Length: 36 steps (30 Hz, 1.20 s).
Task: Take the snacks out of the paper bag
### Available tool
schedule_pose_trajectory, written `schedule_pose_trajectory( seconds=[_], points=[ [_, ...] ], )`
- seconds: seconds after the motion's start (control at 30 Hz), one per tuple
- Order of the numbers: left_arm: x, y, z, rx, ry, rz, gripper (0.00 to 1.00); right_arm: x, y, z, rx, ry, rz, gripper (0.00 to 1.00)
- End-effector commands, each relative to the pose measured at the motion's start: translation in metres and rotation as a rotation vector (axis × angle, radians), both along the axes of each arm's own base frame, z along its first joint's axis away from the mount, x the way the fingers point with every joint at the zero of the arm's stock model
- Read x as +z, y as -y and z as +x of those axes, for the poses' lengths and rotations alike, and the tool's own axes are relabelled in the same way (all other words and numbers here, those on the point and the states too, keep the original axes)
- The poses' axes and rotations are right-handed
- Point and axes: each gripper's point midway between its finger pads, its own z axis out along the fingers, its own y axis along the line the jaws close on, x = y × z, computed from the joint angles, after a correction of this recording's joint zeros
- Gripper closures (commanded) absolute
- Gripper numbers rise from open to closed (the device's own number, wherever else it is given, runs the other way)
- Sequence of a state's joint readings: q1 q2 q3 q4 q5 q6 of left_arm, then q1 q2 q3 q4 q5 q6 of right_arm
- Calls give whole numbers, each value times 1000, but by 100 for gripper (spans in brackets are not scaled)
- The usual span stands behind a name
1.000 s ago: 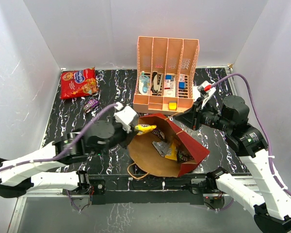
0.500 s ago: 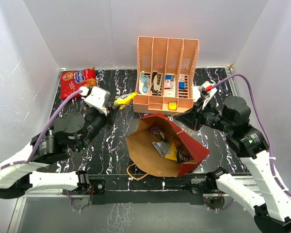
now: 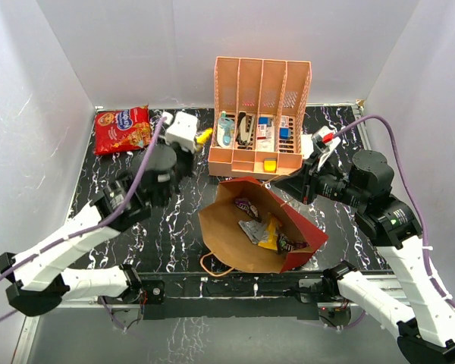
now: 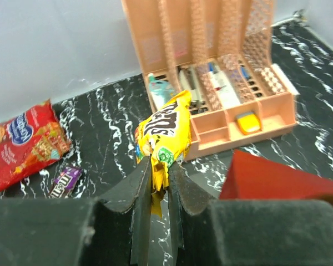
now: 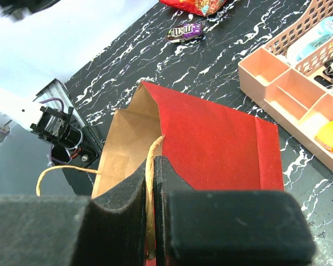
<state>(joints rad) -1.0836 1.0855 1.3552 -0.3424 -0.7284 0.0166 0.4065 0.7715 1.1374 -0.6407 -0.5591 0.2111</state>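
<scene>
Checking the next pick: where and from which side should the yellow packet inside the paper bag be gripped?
Probably pinch the yellow packet by its exposed top corner, entering from the left, where the tilted paper bag gapes; the right end effector blocks the right rim.

Both arms: white links [image 3: 68, 246], black joints [image 3: 155, 171], purple cables [image 3: 368, 117]; blk fingers [image 4: 122, 216].

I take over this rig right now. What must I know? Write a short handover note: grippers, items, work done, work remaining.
Left gripper: shut on a yellow candy packet, held above the table just left of the peach rack.
Right gripper: shut on a handle of the paper bag, holding it open.
Done: red cookie bag and purple packet lie on the table.
Left: set the yellow packet down, then take out the several packets inside the bag.
</scene>
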Motion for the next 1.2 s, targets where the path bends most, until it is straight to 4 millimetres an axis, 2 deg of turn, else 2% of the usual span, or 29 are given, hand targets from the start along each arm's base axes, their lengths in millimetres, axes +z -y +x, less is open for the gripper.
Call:
schedule_pose_trajectory(
  seconds=[0.0, 0.17, 0.3, 0.5, 0.67, 0.77, 0.93, 1.17],
  points=[
    [-13, -28, 43, 83, -86, -116, 91, 26, 3, -4, -5, 77, 28, 92],
    [-65, -58, 90, 252, -224, -168, 93, 26, 3, -4, -8, 80, 24, 92],
    [-107, -87, 119, 359, -332, -301, 94, 27, 2, -5, 4, 79, 26, 92],
    [-166, -114, 143, 491, -424, -331, 97, 28, 3, -7, 2, 91, 24, 92],
    [-216, -143, 148, 557, -539, -373, 100, 28, 4, -7, -2, 91, 22, 92],
    [-233, -152, 149, 576, -572, -348, 100, 26, 4, -6, 0, 88, 19, 92],
    [-252, -150, 157, 557, -630, -372, 100, 24, 1, -3, 7, 82, 22, 92],
    [-283, -176, 170, 628, -733, -436, 100, 20, 0, -1, 9, 67, 20, 92]
  ],
)
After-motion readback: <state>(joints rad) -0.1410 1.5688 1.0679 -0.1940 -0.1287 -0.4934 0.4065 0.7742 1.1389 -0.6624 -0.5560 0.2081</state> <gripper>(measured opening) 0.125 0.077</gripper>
